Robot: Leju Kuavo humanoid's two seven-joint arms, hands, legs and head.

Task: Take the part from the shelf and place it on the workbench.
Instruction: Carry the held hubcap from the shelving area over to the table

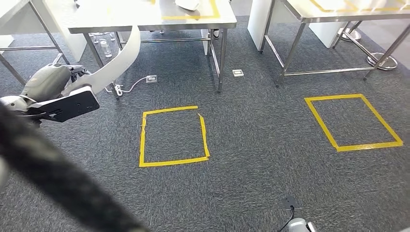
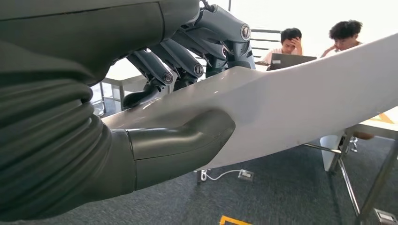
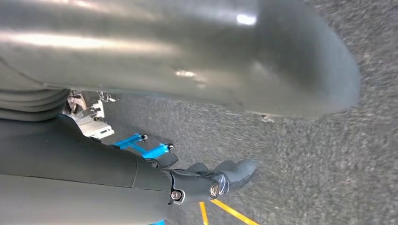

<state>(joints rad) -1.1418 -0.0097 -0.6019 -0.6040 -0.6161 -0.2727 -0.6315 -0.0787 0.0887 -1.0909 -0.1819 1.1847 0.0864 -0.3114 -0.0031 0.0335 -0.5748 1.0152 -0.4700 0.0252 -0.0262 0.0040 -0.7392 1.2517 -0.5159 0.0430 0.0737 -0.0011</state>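
Left hand (image 2: 187,89) grips the part (image 2: 300,108), a long, curved white panel: the thumb presses one face while the dark fingers (image 2: 162,70) wrap over the opposite edge. From the head view that hand (image 1: 72,79) sits at the far left, and the part (image 1: 123,63) arcs up from it toward the near edge of a steel bench (image 1: 150,21), in front of the bench's left legs and well above the carpet (image 1: 251,159).

Right hand (image 3: 206,180) hangs low over the carpet with its fingers extended and slightly apart, holding nothing.

On the floor, one yellow tape square (image 1: 173,136) lies just right of the left hand, in front of the bench; a second square (image 1: 353,122) lies further right, before another bench (image 1: 338,12). A white cable (image 1: 126,88) trails to a floor socket by the near bench legs. Two seated people (image 2: 319,42) with a laptop appear beyond the part in the left wrist view.
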